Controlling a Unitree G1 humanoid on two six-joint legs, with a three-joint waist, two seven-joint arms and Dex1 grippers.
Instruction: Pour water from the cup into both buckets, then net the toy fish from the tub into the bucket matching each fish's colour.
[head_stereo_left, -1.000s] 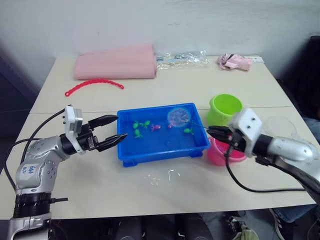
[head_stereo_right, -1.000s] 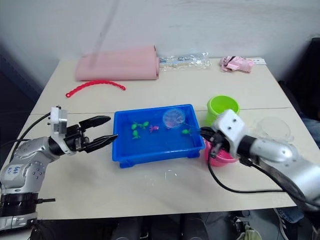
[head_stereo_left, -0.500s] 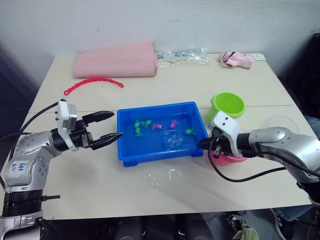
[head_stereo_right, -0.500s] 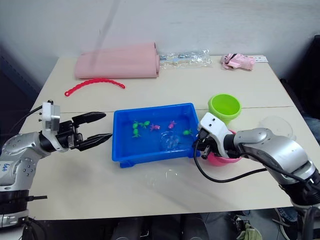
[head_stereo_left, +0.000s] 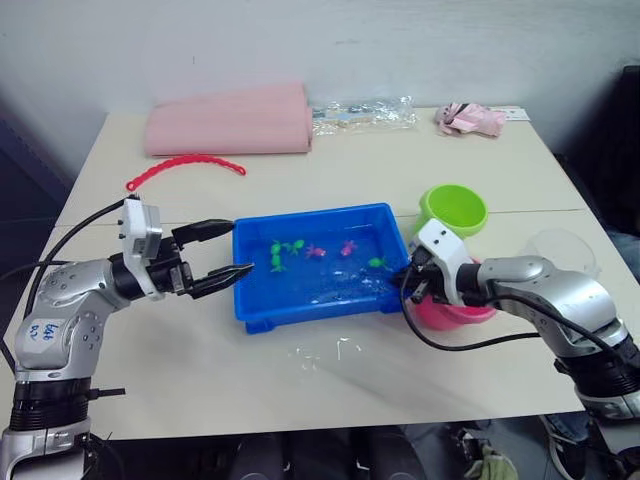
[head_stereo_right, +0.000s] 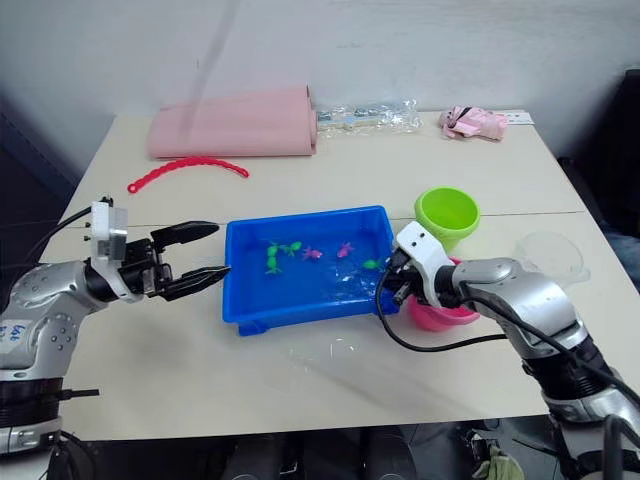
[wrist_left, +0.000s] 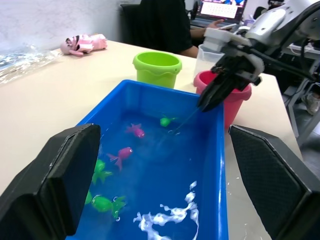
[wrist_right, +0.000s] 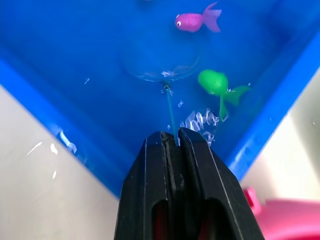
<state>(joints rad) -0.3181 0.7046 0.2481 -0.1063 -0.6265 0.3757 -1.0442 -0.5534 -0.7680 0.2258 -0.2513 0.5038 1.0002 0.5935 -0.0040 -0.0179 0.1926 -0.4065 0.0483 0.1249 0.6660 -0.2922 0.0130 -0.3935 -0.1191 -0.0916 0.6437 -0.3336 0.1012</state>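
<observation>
The blue tub (head_stereo_left: 310, 308) holds water and several toy fish, among them a green one (head_stereo_left: 377, 263) and a pink one (head_stereo_left: 348, 247). My right gripper (head_stereo_left: 408, 283) is at the tub's right rim, shut on the thin handle of the net (wrist_right: 170, 107). The net's hoop (wrist_right: 160, 67) lies under the water beside a green fish (wrist_right: 217, 84) and a pink fish (wrist_right: 195, 21). Behind that gripper stand the pink bucket (head_stereo_left: 455, 312) and the green bucket (head_stereo_left: 452, 212). The clear cup (head_stereo_left: 565, 250) stands further right. My left gripper (head_stereo_left: 240, 247) is open at the tub's left rim, holding nothing.
Water is splashed on the table (head_stereo_left: 320, 352) in front of the tub. At the back lie a folded pink cloth (head_stereo_left: 228, 122), a red beaded strip (head_stereo_left: 185, 167), a clear plastic bag (head_stereo_left: 360, 113) and a small pink bundle (head_stereo_left: 468, 120). A person (wrist_left: 165, 25) sits beyond the table.
The net has come down from above the tub's far side into the water, and my right gripper has moved in close to the tub's right rim. The left gripper has stayed open beside the tub.
</observation>
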